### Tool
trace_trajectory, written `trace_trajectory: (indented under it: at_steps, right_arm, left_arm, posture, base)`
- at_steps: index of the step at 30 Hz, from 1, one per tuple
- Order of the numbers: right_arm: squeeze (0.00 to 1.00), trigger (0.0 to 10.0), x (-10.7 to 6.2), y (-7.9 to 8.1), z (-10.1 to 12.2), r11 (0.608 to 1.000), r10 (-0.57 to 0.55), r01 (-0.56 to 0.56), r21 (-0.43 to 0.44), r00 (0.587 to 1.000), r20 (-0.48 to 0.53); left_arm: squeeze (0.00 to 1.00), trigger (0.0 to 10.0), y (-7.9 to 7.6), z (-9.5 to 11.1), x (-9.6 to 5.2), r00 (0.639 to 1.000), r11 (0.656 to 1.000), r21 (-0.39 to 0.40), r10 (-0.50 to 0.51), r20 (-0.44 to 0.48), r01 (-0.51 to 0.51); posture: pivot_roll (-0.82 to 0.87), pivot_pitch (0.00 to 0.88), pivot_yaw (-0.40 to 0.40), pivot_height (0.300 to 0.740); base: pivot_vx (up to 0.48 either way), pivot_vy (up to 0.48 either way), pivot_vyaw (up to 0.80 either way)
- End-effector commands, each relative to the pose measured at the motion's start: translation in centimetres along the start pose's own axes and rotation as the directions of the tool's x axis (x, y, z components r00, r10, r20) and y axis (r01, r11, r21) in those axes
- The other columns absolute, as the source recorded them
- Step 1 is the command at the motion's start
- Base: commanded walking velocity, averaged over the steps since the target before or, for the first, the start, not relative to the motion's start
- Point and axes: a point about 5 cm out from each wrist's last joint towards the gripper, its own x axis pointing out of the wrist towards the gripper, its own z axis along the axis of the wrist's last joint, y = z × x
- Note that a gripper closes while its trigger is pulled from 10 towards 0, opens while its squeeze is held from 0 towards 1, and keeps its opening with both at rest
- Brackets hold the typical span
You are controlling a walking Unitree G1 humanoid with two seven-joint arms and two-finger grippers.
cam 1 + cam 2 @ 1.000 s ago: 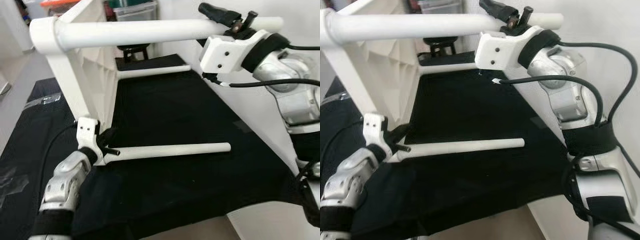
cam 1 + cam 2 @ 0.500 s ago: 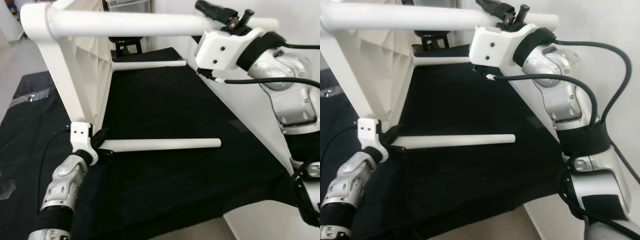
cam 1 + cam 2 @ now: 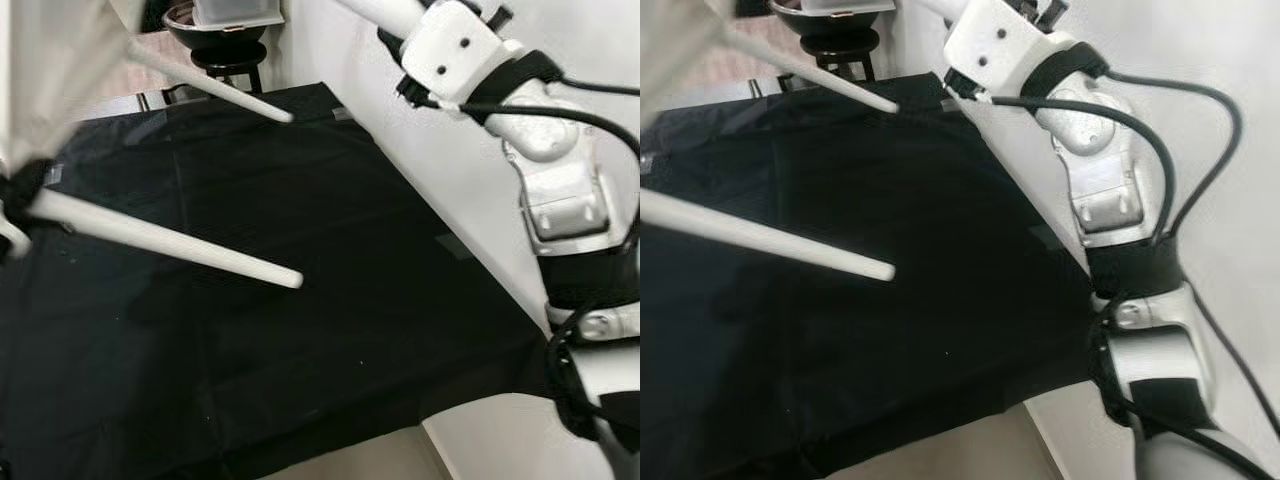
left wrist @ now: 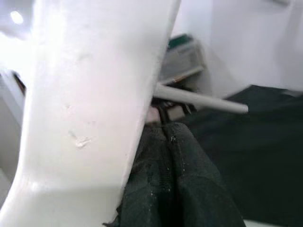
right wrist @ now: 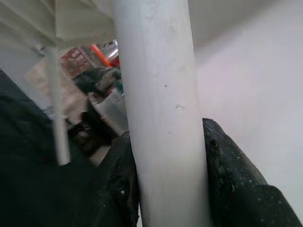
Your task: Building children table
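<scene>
Table leg [image 3: 170,240] pts fwd-right, tilted down

Low surface draped in a black cloth [image 3: 330,300], cloth smooth with faint fold lines, hanging over the near edge, pale floor [image 3: 350,455] below

A lived-in room of a home, used as a work spot

A desk [image 3: 300,200] draped in black cloth is set against a plain white wall [image 3: 400,170]. Behind it a dark round stool [image 3: 222,55] is seen, with a dark bowl and a clear plastic box [image 3: 232,10] stacked on top. In the right wrist view, blurred household clutter in red and orange is made out in the background [image 5: 90,54], and pale flooring is visible below the desk edge [image 3: 340,455].
</scene>
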Motion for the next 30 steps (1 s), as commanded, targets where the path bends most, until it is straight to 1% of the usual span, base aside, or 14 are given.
trace_trajectory:
  at_steps: [1, 2, 5, 6, 7, 8, 9, 12, 19, 26, 27, 28, 29, 30]
  right_arm:
    - [0.00, 0.0, -2.6, -3.9, -5.1, 0.962, -0.180, 0.222, 0.158, 0.952, -0.246]
    - [0.00, 0.0, -3.0, -2.5, -6.1, 0.935, -0.151, 0.232, 0.268, 0.945, -0.291]
    - [0.00, 0.0, -3.7, 0.1, -7.2, 0.904, -0.097, 0.224, 0.365, 0.937, -0.334]
    - [0.00, 0.0, -4.3, 2.9, -7.9, 0.876, -0.040, 0.208, 0.436, 0.931, -0.363]
    - [0.00, 0.0, -4.3, 2.9, -7.9, 0.876, -0.040, 0.208, 0.436, 0.931, -0.363]
    - [0.00, 0.0, -4.8, 5.7, -8.2, 0.840, 0.014, 0.196, 0.506, 0.924, -0.382]
    - [0.00, 0.0, -4.8, 5.7, -8.2, 0.840, 0.014, 0.196, 0.506, 0.924, -0.382]
    - [0.00, 0.0, -5.3, 11.2, -8.6, 0.766, 0.130, 0.165, 0.621, 0.906, -0.402]
    - [0.00, 0.0, -4.9, 13.9, -8.0, 0.730, 0.213, 0.100, 0.676, 0.906, -0.365]
    - [0.00, 0.0, -4.9, 17.2, -6.9, 0.751, 0.319, -0.042, 0.659, 0.896, -0.307]
    - [0.00, 10.0, -4.9, 17.7, -7.0, 0.756, 0.325, -0.044, 0.653, 0.891, -0.316]
    - [0.00, 10.0, -4.9, 18.0, -7.2, 0.760, 0.324, -0.039, 0.649, 0.888, -0.326]
    - [1.00, 10.0, -5.0, 18.3, -7.2, 0.747, 0.341, -0.049, 0.662, 0.885, -0.319]
    - [1.00, 10.0, -5.1, 18.3, -7.3, 0.742, 0.343, -0.048, 0.669, 0.884, -0.317]
  left_arm:
    - [0.00, 10.0, 4.0, -1.2, -2.0, 0.978, 0.982, -0.002, 0.187, -0.088, -0.188]
    - [0.00, 10.0, 3.8, 0.7, -0.9, 0.989, 0.989, 0.018, 0.147, -0.035, -0.146]
    - [0.00, 10.0, 3.4, 2.5, 0.0, 0.995, 0.995, 0.043, 0.095, 0.010, -0.095]
    - [0.00, 10.0, 2.9, 3.6, 0.6, 0.998, 0.997, 0.052, 0.052, 0.037, -0.054]
    - [0.00, 10.0, 2.9, 3.6, 0.6, 0.998, 0.997, 0.052, 0.052, 0.037, -0.054]
    - [0.00, 10.0, 2.1, 4.2, 1.0, 0.999, 0.998, 0.059, 0.012, 0.049, -0.015]
    - [0.00, 10.0, 2.1, 4.2, 1.0, 0.999, 0.998, 0.059, 0.012, 0.049, -0.015]
    - [0.00, 10.0, 0.4, 3.5, 1.0, 0.998, 0.997, 0.047, -0.060, 0.032, 0.059]
    - [0.00, 10.0, -1.4, 2.3, 0.7, 0.993, 0.993, 0.022, -0.120, -0.007, 0.120]
    - [0.00, 10.0, -3.6, 0.9, 0.3, 0.987, 0.987, -0.040, -0.158, -0.040, 0.156]
    - [0.00, 10.0, -4.8, 0.3, 0.0, 0.982, 0.982, -0.063, -0.182, -0.052, 0.179]
    - [0.00, 10.0, -5.6, -0.1, -0.2, 0.978, 0.978, -0.079, -0.198, -0.058, 0.193]
    - [0.00, 10.0, -6.6, -0.6, -0.6, 0.973, 0.972, -0.100, -0.222, -0.068, 0.214]
    - [0.00, 10.0, -7.6, -1.0, -1.0, 0.967, 0.965, -0.114, -0.244, -0.077, 0.235]
  posture:
    - [-0.09, 0.082, 0.072, 0.740]
    - [-0.08, 0.081, 0.075, 0.740]
    - [-0.07, 0.079, 0.087, 0.740]
    - [-0.06, 0.079, 0.095, 0.740]
    - [-0.06, 0.079, 0.095, 0.740]
    - [-0.06, 0.075, 0.101, 0.740]
    - [-0.06, 0.075, 0.101, 0.740]
    - [-0.05, 0.065, 0.107, 0.740]
    - [-0.05, 0.064, 0.118, 0.740]
    - [-0.05, 0.062, 0.130, 0.740]
    - [-0.05, 0.061, 0.127, 0.740]
    - [-0.05, 0.061, 0.127, 0.740]
    - [-0.05, 0.059, 0.123, 0.740]
    - [-0.05, 0.059, 0.121, 0.740]
  base:
    - [0.000, 0.000, 0.00]
    - [0.000, 0.000, 0.00]
    - [0.000, 0.000, 0.00]
    - [0.000, 0.000, 0.00]
    - [0.000, 0.000, 0.00]
    - [0.000, 0.000, 0.00]
    - [0.000, 0.000, 0.00]
    - [0.000, 0.000, 0.00]
    - [0.000, 0.000, 0.00]
    - [0.000, 0.000, 0.00]
    - [0.000, 0.000, 0.00]
    - [0.000, 0.000, 0.00]
    - [0.000, 0.000, 0.00]
    - [0.000, 0.000, 0.00]
